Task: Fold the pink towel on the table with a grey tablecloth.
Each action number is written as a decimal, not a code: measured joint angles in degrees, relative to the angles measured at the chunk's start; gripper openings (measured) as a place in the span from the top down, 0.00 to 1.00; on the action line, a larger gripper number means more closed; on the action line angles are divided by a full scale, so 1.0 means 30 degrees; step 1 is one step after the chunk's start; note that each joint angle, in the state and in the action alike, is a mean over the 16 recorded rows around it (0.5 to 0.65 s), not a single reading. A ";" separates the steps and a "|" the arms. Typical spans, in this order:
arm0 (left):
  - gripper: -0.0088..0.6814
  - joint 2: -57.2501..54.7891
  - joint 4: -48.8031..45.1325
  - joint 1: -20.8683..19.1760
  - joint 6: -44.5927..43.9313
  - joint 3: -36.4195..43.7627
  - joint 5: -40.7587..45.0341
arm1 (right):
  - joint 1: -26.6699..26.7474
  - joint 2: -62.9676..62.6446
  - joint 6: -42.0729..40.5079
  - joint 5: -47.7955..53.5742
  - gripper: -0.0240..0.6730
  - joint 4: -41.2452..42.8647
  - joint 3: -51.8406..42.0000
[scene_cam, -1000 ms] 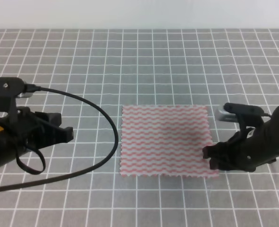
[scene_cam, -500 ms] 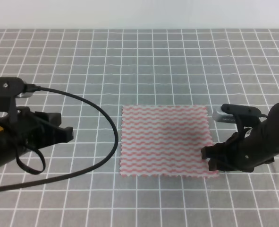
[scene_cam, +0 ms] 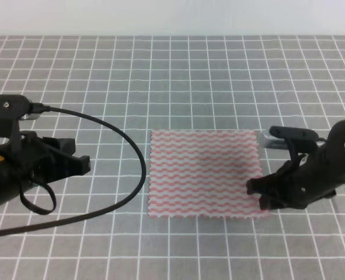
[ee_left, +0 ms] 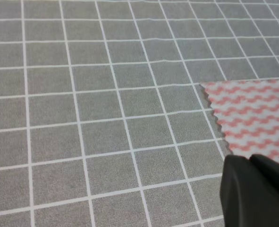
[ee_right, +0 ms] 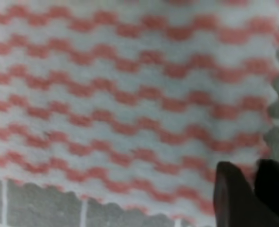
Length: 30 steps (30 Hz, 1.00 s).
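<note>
The jaws of the left gripper (scene_cam: 82, 164) stand close together with nothing between them, low over the table (scene_cam: 178, 76) and well apart from the towel (scene_cam: 204, 173). A black cable (scene_cam: 125, 151) runs from that arm in a wide curve across the grey cloth and passes just beside the left edge of the towel.

The towel lies flat and fully spread near the middle of the table, with no fold in it yet.

On the right, the jaws of the right gripper (scene_cam: 255, 195) are at the near right corner of the towel, low on its edge. Whether they are clamped on the cloth or only touching it, I cannot tell; the wrist view shows only dark tips over the stripes.

I judge that the step in hand is taking this corner. The next move calls for a firm pinch of the thin cloth alone, then a lift and carry across to the left edge. The cable could be in the way there.
</note>
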State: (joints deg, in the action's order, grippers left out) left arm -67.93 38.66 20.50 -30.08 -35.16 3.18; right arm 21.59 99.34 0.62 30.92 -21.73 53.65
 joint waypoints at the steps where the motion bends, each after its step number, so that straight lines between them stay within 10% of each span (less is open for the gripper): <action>1: 0.99 0.0000 -0.0002 0.0000 0.0000 0.0000 0.0000 | 0.0001 0.0009 -0.0029 0.0058 0.81 0.0004 0.0068; 22: 0.98 0.0046 -0.0052 0.0007 -0.4516 0.0003 0.0168 | 0.0009 0.0015 -0.0348 0.0503 0.99 0.0037 0.1163; 30: 0.79 -0.0016 -0.0038 0.0012 -0.8304 -0.0203 0.1837 | 0.0009 0.0015 -0.0619 0.0742 0.99 0.0052 0.2090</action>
State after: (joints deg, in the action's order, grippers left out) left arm -67.98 38.54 20.54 -54.99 -35.77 8.69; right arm 21.62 99.38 -1.24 33.15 -21.57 59.93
